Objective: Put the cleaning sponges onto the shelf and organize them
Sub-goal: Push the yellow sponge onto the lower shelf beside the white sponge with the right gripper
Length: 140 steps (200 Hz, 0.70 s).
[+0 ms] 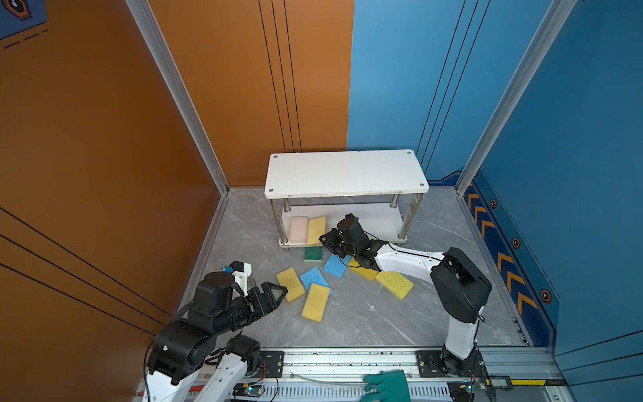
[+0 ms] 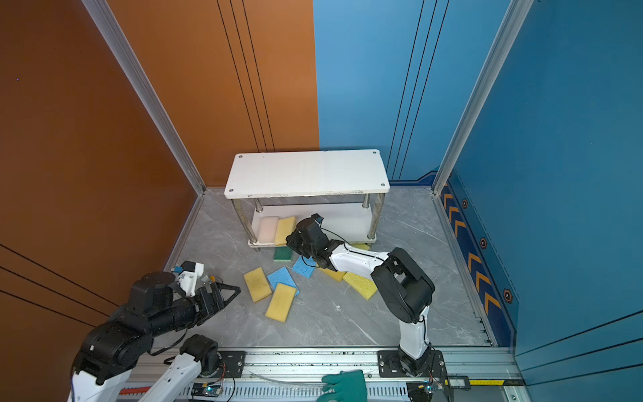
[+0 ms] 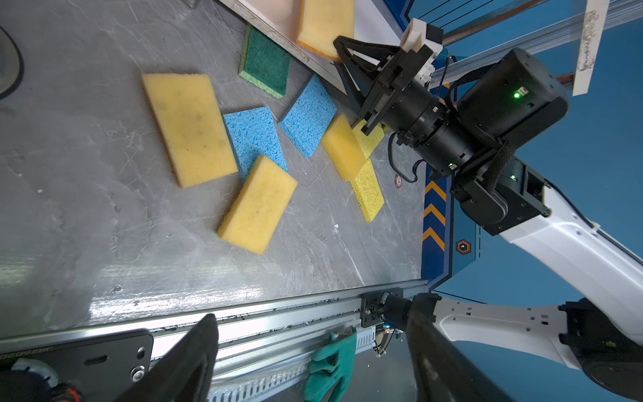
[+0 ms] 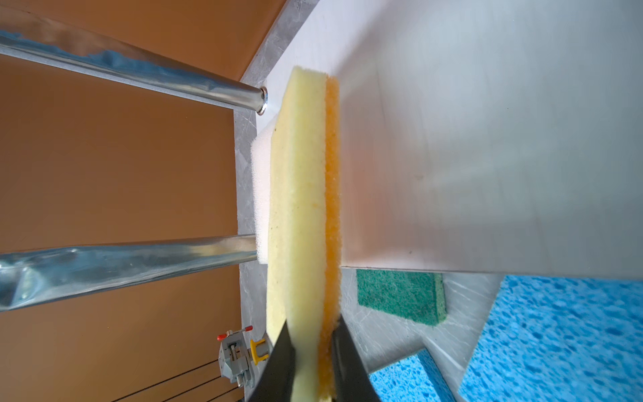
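Note:
The shelf point(image 1: 346, 172) stands at the back, its white lower board point(image 4: 487, 139) between chrome posts. My right gripper point(image 4: 309, 327) is shut on a yellow sponge point(image 4: 299, 209) whose orange face rests against that board, beside a pale pink-beige sponge point(image 1: 298, 229). In both top views this gripper point(image 1: 325, 240) sits at the lower tier's front edge. On the floor lie a dark green sponge point(image 1: 313, 254), two blue sponges point(image 1: 315, 278) point(image 1: 336, 265) and several yellow ones point(image 1: 290, 283). My left gripper point(image 1: 282, 290) hovers open and empty just left of them, its fingers point(image 3: 205, 334) wide apart.
A teal-green rubber glove point(image 1: 388, 386) lies on the metal rail point(image 1: 348, 358) at the front. Orange and blue walls enclose the grey floor point(image 1: 365, 320) on three sides. The right arm's white link point(image 1: 407, 261) stretches over the right-hand yellow sponges.

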Available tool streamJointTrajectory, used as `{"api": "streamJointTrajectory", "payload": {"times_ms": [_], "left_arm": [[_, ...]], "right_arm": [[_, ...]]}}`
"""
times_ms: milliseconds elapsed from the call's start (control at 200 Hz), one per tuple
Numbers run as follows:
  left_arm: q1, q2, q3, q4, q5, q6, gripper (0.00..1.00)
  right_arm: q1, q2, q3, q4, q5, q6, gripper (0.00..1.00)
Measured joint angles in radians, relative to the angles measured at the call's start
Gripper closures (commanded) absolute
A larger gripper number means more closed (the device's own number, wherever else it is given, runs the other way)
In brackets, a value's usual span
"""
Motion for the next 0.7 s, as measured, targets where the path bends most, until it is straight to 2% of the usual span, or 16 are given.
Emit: {"api": "streamJointTrajectory", "payload": {"times_ms": [125, 135, 160, 701], "left_arm": [[0.0, 0.0, 0.0, -0.017, 0.0, 0.0, 0.15], [0.0, 0.0, 0.0, -0.018, 0.0, 0.0, 0.11], [0.0, 0.0, 0.0, -0.019, 0.0, 0.0, 0.1], [0.0, -0.001, 0.0, -0.023, 0.0, 0.003, 0.09]], "right_arm": [[-0.004, 0.019, 0.006, 0.003, 0.0, 0.002, 0.82], [-0.005, 0.019, 0.006, 0.003, 0.0, 0.002, 0.82], [-0.006, 0.02, 0.006, 0.003, 0.0, 0.002, 0.82], [-0.079, 0.055, 0.037, 0.002, -0.06, 0.0, 0.82]]}}
